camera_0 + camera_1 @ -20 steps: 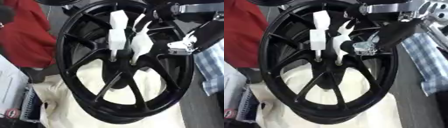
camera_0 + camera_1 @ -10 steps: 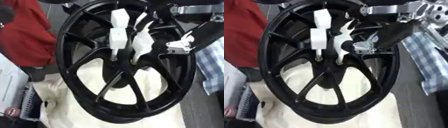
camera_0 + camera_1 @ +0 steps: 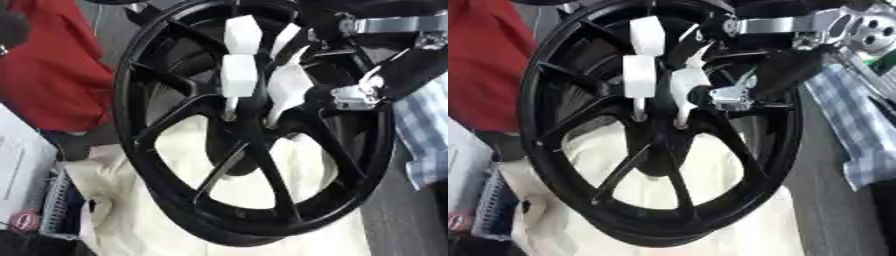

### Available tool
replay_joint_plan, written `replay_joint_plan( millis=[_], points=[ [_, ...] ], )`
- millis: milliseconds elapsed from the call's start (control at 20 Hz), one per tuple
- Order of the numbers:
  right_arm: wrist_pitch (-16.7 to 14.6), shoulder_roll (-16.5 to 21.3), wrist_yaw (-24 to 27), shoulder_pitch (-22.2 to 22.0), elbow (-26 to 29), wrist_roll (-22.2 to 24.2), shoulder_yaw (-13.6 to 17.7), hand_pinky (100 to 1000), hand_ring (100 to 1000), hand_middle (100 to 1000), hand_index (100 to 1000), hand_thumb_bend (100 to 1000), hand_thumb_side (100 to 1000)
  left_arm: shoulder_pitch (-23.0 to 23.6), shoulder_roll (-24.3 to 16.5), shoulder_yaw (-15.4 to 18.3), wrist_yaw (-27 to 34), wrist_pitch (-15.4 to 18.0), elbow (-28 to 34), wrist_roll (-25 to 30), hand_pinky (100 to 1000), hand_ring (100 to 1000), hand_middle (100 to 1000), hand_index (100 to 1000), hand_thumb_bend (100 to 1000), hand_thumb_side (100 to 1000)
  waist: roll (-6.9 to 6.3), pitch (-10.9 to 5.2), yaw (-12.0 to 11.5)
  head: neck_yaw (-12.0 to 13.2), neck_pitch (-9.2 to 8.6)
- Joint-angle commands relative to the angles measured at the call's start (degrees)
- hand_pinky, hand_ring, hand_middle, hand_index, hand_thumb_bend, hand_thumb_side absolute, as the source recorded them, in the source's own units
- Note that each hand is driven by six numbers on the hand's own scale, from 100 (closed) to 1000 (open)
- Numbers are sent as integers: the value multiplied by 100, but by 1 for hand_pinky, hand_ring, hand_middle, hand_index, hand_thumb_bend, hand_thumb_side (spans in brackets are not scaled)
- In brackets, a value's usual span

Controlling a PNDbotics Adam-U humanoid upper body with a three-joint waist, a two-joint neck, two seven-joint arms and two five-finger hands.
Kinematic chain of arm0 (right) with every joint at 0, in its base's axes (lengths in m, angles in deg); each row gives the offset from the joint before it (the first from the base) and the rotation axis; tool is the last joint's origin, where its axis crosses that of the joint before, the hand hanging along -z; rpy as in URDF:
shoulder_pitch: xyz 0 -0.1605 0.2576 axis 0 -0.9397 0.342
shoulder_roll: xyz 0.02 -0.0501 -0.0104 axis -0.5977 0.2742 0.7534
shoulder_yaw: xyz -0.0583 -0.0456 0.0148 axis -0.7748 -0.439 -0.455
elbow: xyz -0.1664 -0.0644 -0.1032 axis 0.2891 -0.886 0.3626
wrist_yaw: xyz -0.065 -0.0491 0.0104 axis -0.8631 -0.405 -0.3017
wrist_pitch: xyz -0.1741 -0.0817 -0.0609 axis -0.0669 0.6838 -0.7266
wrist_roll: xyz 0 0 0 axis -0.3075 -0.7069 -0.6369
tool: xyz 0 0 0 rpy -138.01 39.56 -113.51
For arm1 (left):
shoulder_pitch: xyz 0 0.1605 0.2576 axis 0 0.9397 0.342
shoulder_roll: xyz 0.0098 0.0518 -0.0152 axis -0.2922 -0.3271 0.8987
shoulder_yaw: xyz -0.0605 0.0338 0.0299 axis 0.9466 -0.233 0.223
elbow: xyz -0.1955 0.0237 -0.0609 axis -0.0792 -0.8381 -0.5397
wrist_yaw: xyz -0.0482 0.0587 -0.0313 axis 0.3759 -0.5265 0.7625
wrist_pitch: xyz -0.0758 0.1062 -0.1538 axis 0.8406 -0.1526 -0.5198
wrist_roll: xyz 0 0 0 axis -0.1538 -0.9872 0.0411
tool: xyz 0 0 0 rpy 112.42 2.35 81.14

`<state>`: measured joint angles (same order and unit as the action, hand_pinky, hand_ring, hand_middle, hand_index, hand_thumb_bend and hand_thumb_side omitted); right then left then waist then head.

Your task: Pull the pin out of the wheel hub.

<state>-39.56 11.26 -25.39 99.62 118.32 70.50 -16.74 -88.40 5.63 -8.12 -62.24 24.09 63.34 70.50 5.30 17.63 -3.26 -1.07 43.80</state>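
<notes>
The wheel (image 3: 254, 135) is standing tilted on a cream cloth (image 3: 262, 235), filling both views. Four white pins are sitting in the hub (image 3: 658, 127): the front left pin (image 3: 236, 75) running straight up toward 12 o'clock, the front right pin (image 3: 287, 90) leaning toward 1 o'clock. Both front stems are entering the hub at their lower ends, so each long axis is pointing up and out of the hub.

The right hand (image 3: 354, 95) is reaching in from 2 o'clock, its fingers lying just beside the right pin at 3 o'clock of it. Whether they are pinching it, I cannot tell. The left hand is showing only at the upper left edge of the left eye view, so the right is the nearer.

The right eye view is showing the silver wrist bracket (image 3: 815, 25) more fully; the left eye view is showing more of the right pin's white body.
</notes>
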Motion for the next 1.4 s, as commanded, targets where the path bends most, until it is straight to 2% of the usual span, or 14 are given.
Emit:
replay_joint_plan(
  millis=[50,200,550,1400],
  points=[
    [-57,102,-101,51,-30,-7,44,895,950,834,893,266,559,-74,-47,33,-15,4,79,0,822,729,627,778,100,687,-21,-69,-15,10,32],
    [-85,104,-174,36,-77,-15,35,893,947,831,892,288,571,-73,-47,34,-22,2,81,1,822,729,627,778,100,687,-17,-58,-28,11,32],
    [-211,101,-368,34,-104,-12,16,873,899,789,888,318,519,-76,-43,35,-28,3,82,3,821,729,628,778,100,687,-4,-43,-37,16,32],
    [-411,110,-803,-56,-168,-102,25,864,889,799,880,347,481,-86,-34,36,-63,0,84,29,822,719,629,777,100,690,37,-1,-79,16,32]
  ],
)
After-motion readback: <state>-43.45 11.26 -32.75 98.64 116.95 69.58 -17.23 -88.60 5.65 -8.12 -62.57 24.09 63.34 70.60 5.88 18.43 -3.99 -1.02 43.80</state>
